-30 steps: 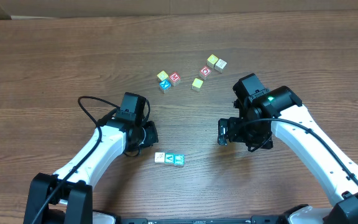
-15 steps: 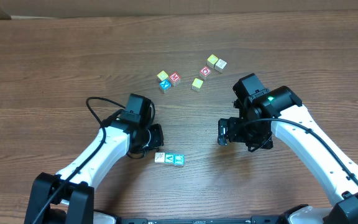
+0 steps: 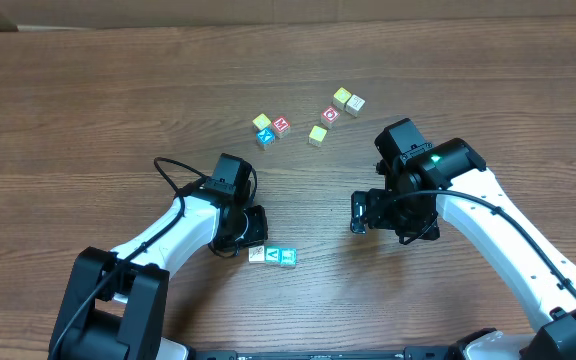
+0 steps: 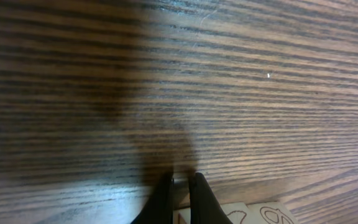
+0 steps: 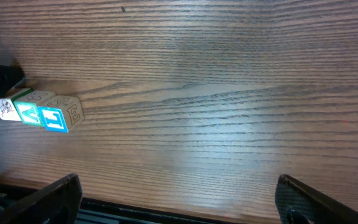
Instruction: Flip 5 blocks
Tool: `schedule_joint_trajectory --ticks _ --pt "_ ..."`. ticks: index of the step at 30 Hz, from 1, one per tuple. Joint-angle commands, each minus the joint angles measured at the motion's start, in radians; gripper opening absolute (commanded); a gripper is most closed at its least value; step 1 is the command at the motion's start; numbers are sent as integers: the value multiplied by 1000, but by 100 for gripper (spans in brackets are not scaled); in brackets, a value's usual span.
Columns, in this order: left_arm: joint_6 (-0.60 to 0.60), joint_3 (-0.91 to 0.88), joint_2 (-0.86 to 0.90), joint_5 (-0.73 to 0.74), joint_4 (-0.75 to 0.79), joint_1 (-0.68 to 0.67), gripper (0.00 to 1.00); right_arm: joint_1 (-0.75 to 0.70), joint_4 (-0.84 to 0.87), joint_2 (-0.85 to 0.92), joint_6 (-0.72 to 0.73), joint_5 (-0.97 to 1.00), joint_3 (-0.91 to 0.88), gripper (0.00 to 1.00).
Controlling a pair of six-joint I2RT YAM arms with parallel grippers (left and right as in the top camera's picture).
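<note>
Through the left wrist camera I see the left tool low at the bottom edge, its two dark fingertips pressed nearly together with only a sliver between them. Brown wood-grain worktop fills most of the frame, with a dark shadow running down towards the tool. Just right of the fingertips, pale blocks with dark line markings are cut off by the frame; I cannot tell whether they touch the tool.

Left fingers pressed together; right fingers spread wide.
</note>
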Motion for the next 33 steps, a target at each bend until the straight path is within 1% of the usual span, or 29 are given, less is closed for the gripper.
schedule_joint_trajectory --ticks 1,7,11,33 --pt "19 18 11 22 9 -3 4 5 4 -4 -6 3 -3 100" --pt "24 18 11 22 15 -3 4 5 4 -4 -6 3 -2 100" --pt "43 18 11 48 23 -3 4 5 4 -4 -6 3 -2 100" --pt "46 18 11 74 10 -3 4 5 6 -4 -6 3 -3 100"
